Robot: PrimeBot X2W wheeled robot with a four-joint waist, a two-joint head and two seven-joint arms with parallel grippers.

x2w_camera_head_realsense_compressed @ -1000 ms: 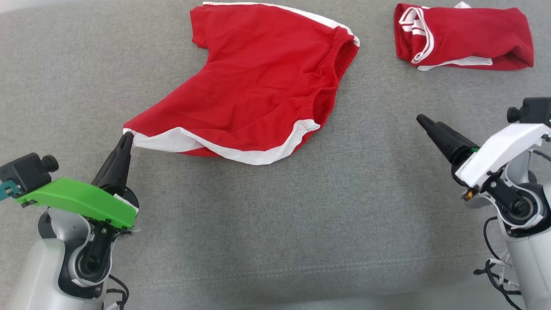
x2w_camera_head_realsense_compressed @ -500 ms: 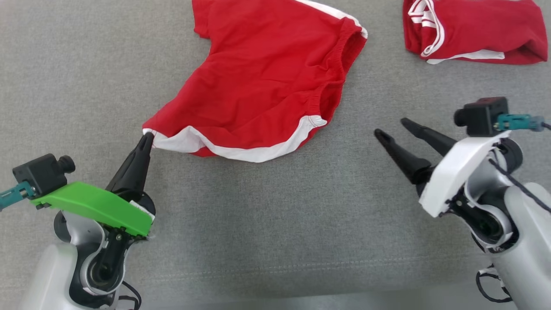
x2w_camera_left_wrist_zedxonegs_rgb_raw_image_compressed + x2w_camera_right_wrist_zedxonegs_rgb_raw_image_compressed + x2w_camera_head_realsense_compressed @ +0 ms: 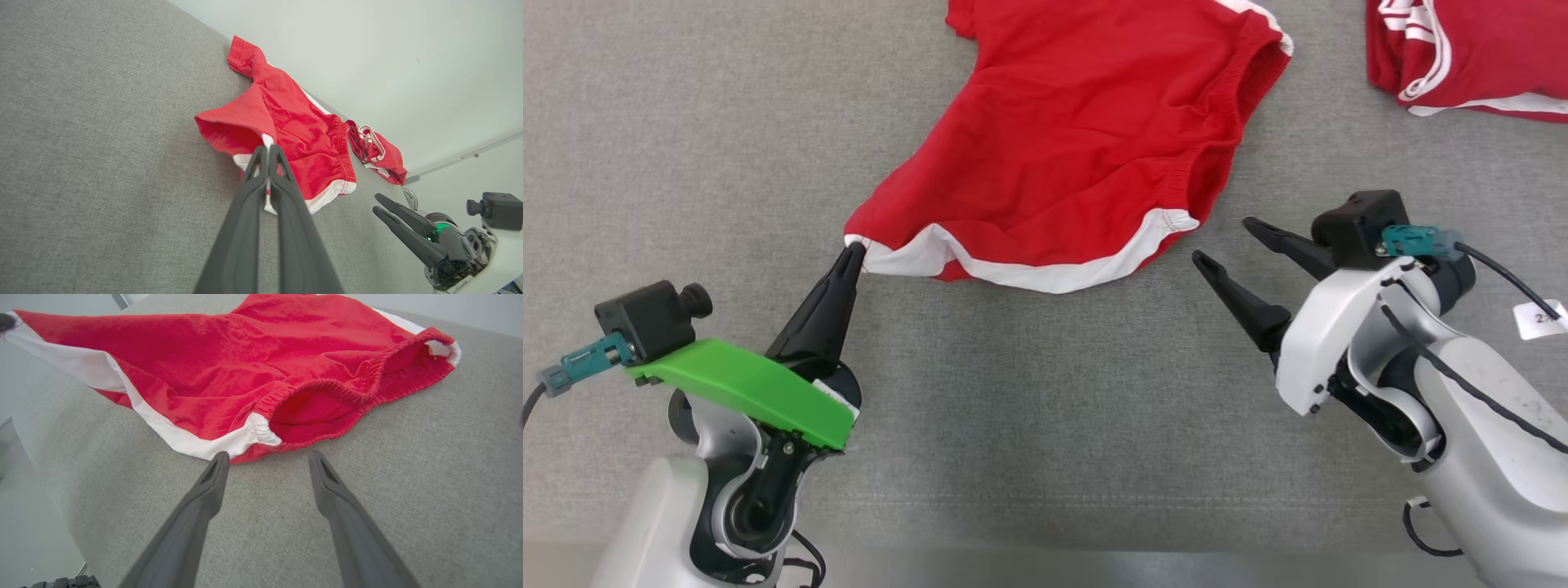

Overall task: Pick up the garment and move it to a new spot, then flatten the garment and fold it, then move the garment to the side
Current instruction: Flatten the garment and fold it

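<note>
Your red shorts [image 3: 1086, 139] lie upper middle of the head view on the grey bench [image 3: 1045, 392]. They look light and limp, likely to sag and drag. Your left claw [image 3: 854, 249] is clenched on the white hem corner [image 3: 872, 251]. Your right claw [image 3: 1222, 239] gapes empty beside the elastic waistband corner [image 3: 1176, 219], so take hold there.

The red cotton shorts with white trim [image 3: 1078, 147] lie on the grey fabric-covered table [image 3: 1045, 408], toward its far edge and roughly midway between its left and right sides. A second red-and-white garment, bundled up [image 3: 1478, 57], sits to their right, well apart, toward the far right corner. The left claw [image 3: 854, 253] meets the shorts at their near left corner, the hem tip between its fingers. The right claw [image 3: 1222, 239] stands right of the shorts, just beside the waistband's near end, not touching it.
</note>
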